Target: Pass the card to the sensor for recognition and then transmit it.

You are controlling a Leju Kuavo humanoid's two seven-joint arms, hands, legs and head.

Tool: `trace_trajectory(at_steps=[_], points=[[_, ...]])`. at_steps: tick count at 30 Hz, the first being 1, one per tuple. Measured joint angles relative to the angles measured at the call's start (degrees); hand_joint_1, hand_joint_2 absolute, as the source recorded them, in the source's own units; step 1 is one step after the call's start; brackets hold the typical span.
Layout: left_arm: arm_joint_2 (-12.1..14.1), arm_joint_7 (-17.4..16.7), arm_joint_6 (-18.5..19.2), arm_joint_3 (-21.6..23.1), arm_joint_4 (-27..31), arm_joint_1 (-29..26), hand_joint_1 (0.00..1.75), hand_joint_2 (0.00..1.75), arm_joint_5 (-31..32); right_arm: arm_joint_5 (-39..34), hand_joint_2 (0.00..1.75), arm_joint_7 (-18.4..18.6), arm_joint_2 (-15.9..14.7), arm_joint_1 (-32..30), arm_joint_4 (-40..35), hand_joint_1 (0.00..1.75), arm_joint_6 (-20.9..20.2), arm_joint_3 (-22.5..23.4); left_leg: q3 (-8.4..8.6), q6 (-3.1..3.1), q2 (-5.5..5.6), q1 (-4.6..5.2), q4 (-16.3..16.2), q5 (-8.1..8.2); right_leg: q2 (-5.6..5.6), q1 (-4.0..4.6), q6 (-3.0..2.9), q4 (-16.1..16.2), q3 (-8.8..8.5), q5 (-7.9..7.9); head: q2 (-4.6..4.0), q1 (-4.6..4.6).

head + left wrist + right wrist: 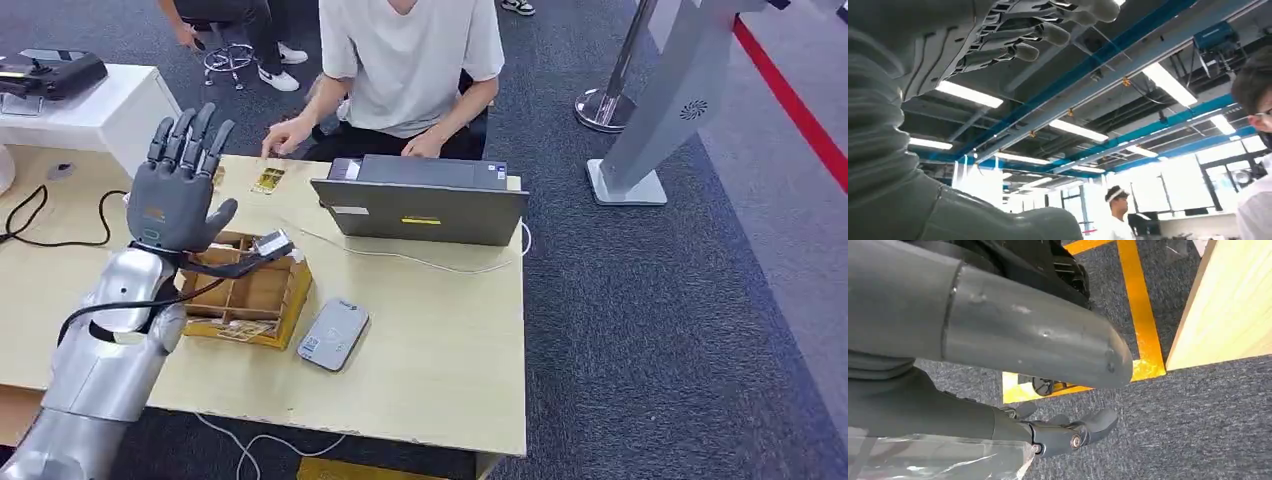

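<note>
Lifting up w/ fingers spread, the left hand holds nothing, palm facing forward, over the wooden box on the table. A card lies flat near the far edge, by a person's hand. Prob. light, thin, stiff, slippery; pinch its edge. The sensor sits beside the box. Right hand hangs low by the floor, fingers open, empty.

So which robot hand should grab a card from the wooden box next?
Probably the left robot hand. It is raised, fingers spread and holding nothing, right above the wooden box beside the grey sensor. The right robot hand hangs low beside the table's edge, over the carpet.
</note>
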State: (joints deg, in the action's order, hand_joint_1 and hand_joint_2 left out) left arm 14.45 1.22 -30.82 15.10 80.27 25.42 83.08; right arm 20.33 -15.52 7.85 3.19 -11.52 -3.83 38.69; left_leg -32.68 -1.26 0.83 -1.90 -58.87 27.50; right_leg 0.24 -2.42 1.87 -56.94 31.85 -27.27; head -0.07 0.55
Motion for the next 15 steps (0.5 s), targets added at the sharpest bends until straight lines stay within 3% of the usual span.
trace_trajectory(at_steps=[6,11,15], points=[[0.2,-1.22,-0.83,4.59,14.78,-17.04,0.0,1.75,3.24,-1.25,0.0,-0.66,0.18,-0.87,0.0,0.0,0.94,1.75,-0.11,0.03,-0.07,0.01,0.0,0.19,0.07,-0.01,0.08,0.05,0.13,-0.09,0.0,-0.09],[1.46,-3.16,3.86,6.19,19.05,-25.27,0.0,1.75,2.54,-1.77,0.0,-0.68,0.2,-1.12,0.0,0.0,1.42,3.1,-0.12,0.03,-0.07,0.0,0.01,0.19,0.05,0.0,0.09,0.05,0.16,-0.13,0.0,-0.11],[2.01,-3.63,8.35,6.17,18.9,-27.86,0.0,1.75,-0.04,-1.05,0.0,-0.66,0.22,-1.25,0.0,0.0,1.47,3.78,-0.14,0.03,-0.01,-0.01,0.02,0.17,-0.04,0.01,0.09,0.03,0.14,-0.12,0.0,-0.09]])
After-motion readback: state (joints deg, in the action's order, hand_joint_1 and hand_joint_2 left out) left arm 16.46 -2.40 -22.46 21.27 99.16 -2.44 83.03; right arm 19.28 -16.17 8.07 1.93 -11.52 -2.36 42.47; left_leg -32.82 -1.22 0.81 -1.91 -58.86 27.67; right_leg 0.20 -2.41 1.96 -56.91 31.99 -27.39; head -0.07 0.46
